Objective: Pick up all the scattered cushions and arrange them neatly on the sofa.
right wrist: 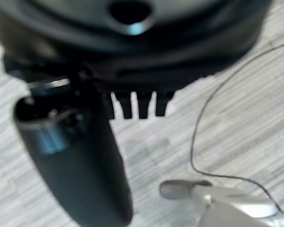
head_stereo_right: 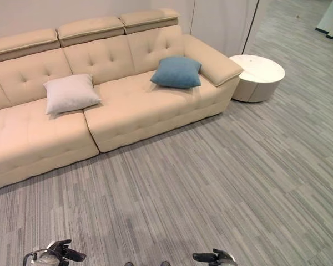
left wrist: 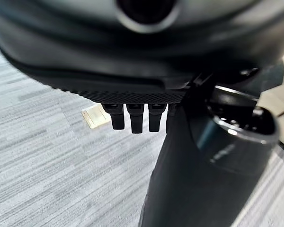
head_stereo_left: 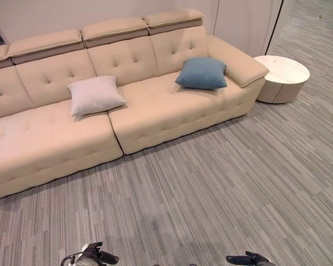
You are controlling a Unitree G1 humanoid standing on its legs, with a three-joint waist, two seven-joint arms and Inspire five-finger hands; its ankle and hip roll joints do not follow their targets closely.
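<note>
We hold both the left hand (head_stereo_left: 94,256) and right hand (head_stereo_left: 248,259) low, fingers straight, empty; the white cushion (head_stereo_left: 95,95) and blue cushion (head_stereo_left: 202,72) lie far ahead on the sofa (head_stereo_left: 50,144), the white on our left hand's side.

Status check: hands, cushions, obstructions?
Left hand and right hand open, empty. White cushion and blue cushion on sofa. Floor ahead unobstructed.

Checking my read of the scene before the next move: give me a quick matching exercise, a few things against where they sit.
Things:
1. blue cushion
2. white cushion
3. round side table
4. left hand

Places:
A. on the floor past the sofa's armrest
B. on the seat next to the armrest
C. low over the floor, holding nothing
D. on the seat near the seam between two sections

Pairs: 1-B, 2-D, 3-A, 4-C
</note>
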